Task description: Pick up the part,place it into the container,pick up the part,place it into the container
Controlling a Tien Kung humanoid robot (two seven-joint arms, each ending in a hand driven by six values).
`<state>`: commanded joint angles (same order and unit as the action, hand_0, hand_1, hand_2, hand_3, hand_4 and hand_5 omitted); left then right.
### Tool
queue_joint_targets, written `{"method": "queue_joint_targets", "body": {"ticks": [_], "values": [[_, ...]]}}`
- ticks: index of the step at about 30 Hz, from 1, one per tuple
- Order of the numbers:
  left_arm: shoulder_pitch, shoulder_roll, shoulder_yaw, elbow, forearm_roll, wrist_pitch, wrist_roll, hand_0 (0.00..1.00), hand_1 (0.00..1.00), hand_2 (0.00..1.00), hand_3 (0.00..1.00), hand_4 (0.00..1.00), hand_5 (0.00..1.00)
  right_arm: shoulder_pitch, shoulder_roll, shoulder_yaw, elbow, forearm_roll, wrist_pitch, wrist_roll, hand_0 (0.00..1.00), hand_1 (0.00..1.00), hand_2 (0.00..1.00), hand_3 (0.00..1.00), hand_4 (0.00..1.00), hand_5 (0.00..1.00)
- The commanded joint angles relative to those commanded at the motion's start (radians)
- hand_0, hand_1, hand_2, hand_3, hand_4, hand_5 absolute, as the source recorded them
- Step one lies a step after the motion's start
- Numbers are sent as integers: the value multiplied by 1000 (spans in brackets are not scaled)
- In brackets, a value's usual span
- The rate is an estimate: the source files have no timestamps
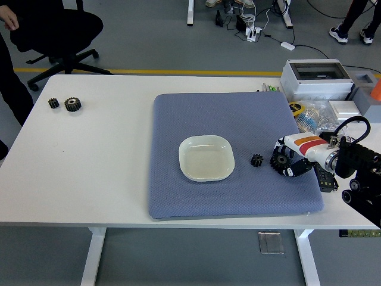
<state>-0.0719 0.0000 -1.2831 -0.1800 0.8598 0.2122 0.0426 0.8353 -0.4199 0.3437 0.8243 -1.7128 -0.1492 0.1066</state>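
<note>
The right arm comes in from the right edge, its black forearm low over the table and the wrist angled toward the left. The right hand [292, 159], white with an orange and red band across its back, is turned palm down with the fingers [278, 145] curled downward and the thumb beneath, closed around a large black gear [278, 161].

No legible text — anywhere.
</note>
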Motion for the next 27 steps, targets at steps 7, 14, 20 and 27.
{"method": "queue_joint_targets", "body": {"ticks": [7, 14, 20, 27], "values": [[4, 0, -7, 0, 7, 0, 1, 753, 758, 786, 585, 672, 590, -2, -5, 12, 18, 19, -17, 12, 354, 416, 473, 490, 666, 40], [9, 0, -17, 0, 22, 1, 4, 752, 758, 786, 585, 671, 591, -8, -13, 41, 52, 16, -25, 14, 329, 414, 470, 486, 645, 35], [13, 0, -17, 0, 26, 0, 4, 751, 758, 786, 585, 671, 592, -17, -15, 89, 100, 34, -43, 12, 315, 413, 468, 485, 636, 51], [14, 0, -16, 0, 23, 1, 2, 752, 756, 785, 585, 672, 592, -16, 6, 121, 166, 44, -81, 3, 305, 412, 468, 480, 637, 95]]}}
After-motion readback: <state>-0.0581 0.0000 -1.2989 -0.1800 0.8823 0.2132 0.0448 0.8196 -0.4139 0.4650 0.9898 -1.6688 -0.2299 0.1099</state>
